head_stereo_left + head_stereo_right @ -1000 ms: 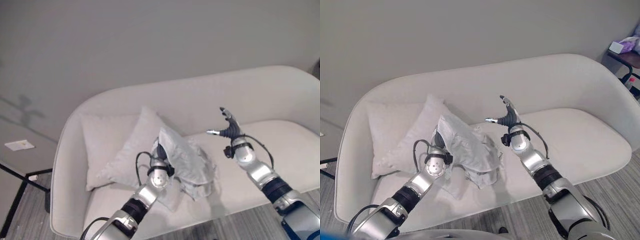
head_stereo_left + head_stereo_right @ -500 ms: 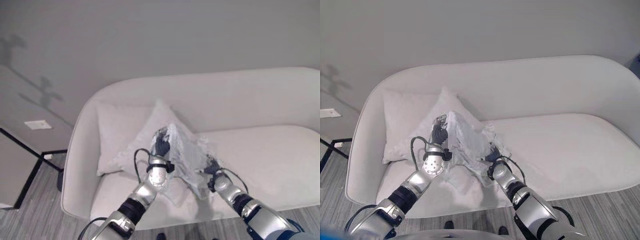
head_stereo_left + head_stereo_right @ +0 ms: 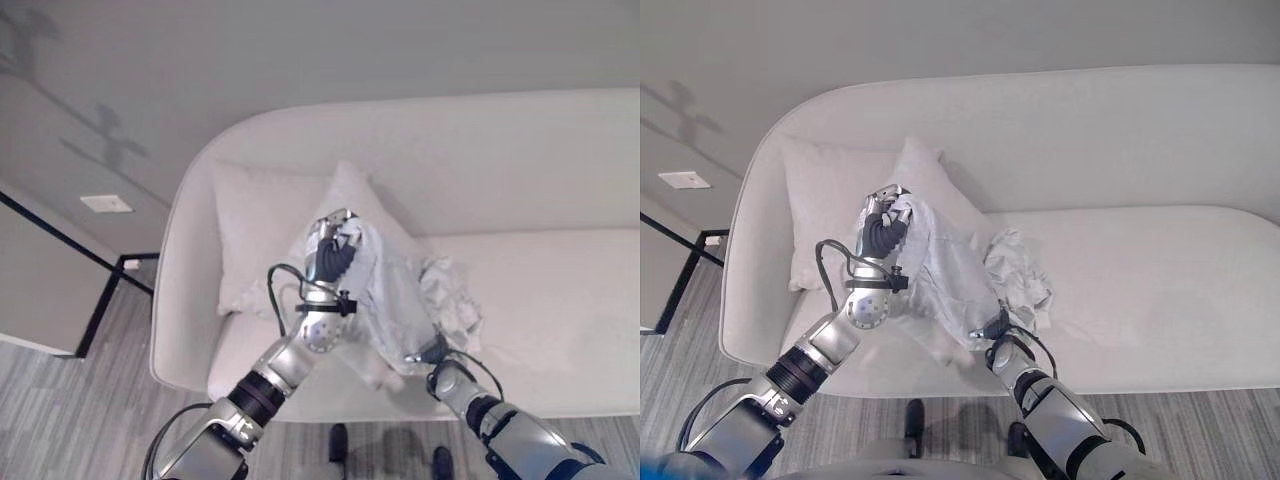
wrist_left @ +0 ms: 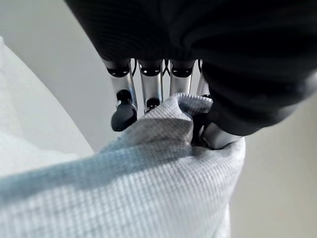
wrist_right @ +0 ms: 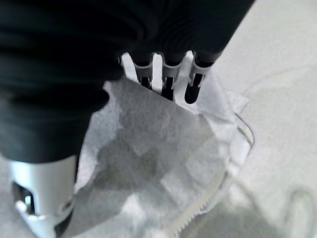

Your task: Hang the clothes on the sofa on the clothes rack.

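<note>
A light grey garment (image 3: 392,292) hangs in front of the white sofa (image 3: 560,290), bunched and partly draped on the seat. My left hand (image 3: 330,256) holds its top edge up near the pillows; in the left wrist view the cloth (image 4: 148,188) is pinched between the thumb and the curled fingers (image 4: 124,111). My right hand (image 3: 997,330) is low at the garment's bottom edge by the seat front. In the right wrist view the cloth (image 5: 148,148), with a zipper along its hem, lies across the palm with the fingers (image 5: 166,74) straight and open.
Two white pillows (image 3: 262,232) lean in the sofa's left corner behind the garment. A black metal frame (image 3: 100,308) stands on the grey plank floor left of the sofa. The seat to the right is bare.
My right hand, earlier raised and open over the seat, has dropped to the garment's lower edge and is still open. The left hand has lifted the cloth higher. The camera has shifted.
</note>
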